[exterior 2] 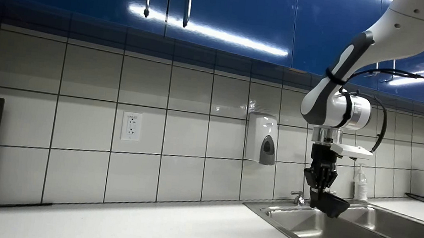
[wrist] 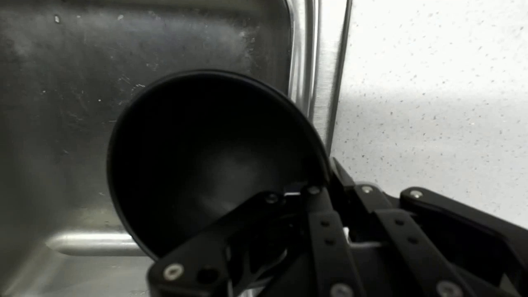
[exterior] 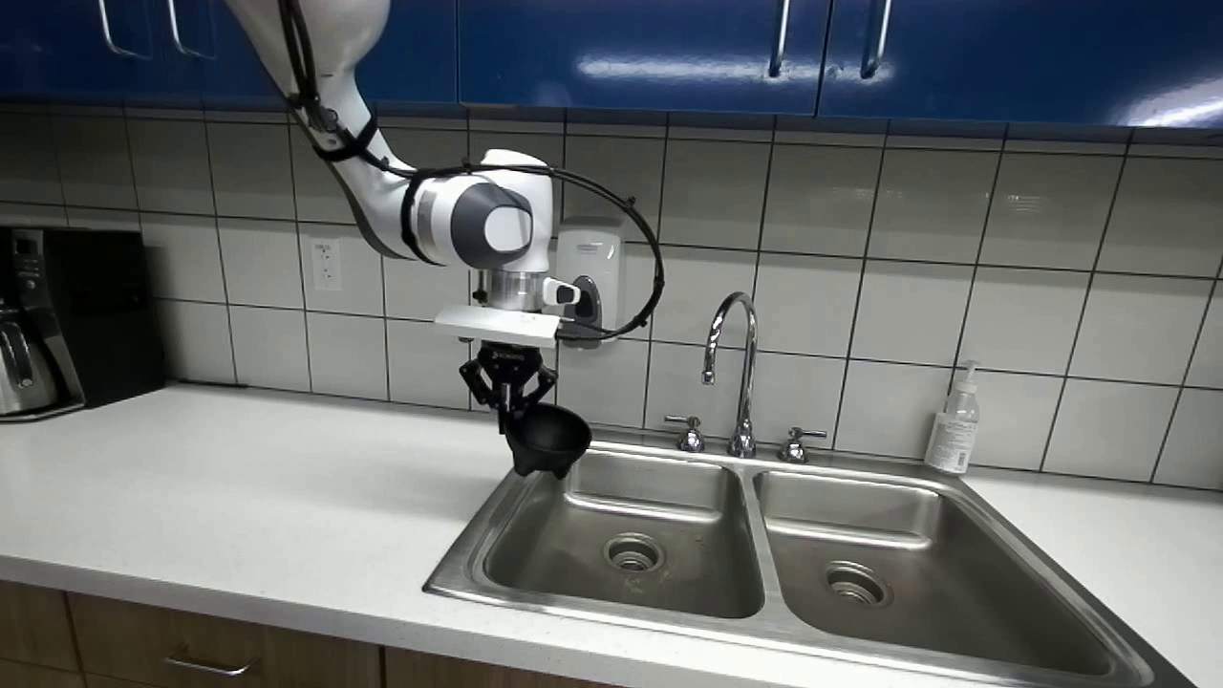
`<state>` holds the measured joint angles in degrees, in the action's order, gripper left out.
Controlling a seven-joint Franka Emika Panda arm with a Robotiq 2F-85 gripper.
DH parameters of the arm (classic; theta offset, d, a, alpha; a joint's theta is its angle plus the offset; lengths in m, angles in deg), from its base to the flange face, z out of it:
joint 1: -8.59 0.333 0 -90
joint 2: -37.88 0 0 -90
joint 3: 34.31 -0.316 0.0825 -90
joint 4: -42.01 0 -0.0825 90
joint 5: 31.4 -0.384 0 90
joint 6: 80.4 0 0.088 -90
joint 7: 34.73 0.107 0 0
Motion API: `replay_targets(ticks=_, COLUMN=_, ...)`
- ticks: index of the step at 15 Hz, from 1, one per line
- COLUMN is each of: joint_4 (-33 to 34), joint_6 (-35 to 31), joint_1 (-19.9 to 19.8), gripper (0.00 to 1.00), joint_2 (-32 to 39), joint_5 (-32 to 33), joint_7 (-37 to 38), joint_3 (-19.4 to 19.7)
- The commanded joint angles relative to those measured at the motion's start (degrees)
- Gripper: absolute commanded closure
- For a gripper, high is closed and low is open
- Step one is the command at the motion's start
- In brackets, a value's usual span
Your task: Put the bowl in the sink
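Slippage is what I'd fear for the bowl (exterior: pixel 549 440), tilted in mid-air over the edge of the sink (exterior: pixel 767 554): it seems held by one bit of rim, so its weight may swing it loose. Let go here, or lowered straight down, it might catch the sink's lip and tip towards the counter (exterior: pixel 239 497). Round, matte black, it shows a faint sheen inside and what look like stubby feet beneath. The gripper (exterior: pixel 508 413) clasps its rim, one finger inside, one outside. Beyond, the tap (exterior: pixel 746 392) stands apart, though a sideways swing that way could knock it.
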<state>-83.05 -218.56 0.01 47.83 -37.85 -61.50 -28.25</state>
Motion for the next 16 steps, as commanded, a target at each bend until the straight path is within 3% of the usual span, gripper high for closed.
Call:
replay_targets(ticks=1, joint_4=5.2, joint_6=1.0, joint_1=-2.2, gripper=0.98, joint_2=4.3, joint_5=0.1, joint_7=-2.8, joint_3=-0.2)
replay_targets(ticks=16, joint_4=15.3, joint_6=1.1, joint_1=-8.0, gripper=0.98, joint_2=18.7, joint_5=1.1, joint_7=-1.7, joint_3=-0.7)
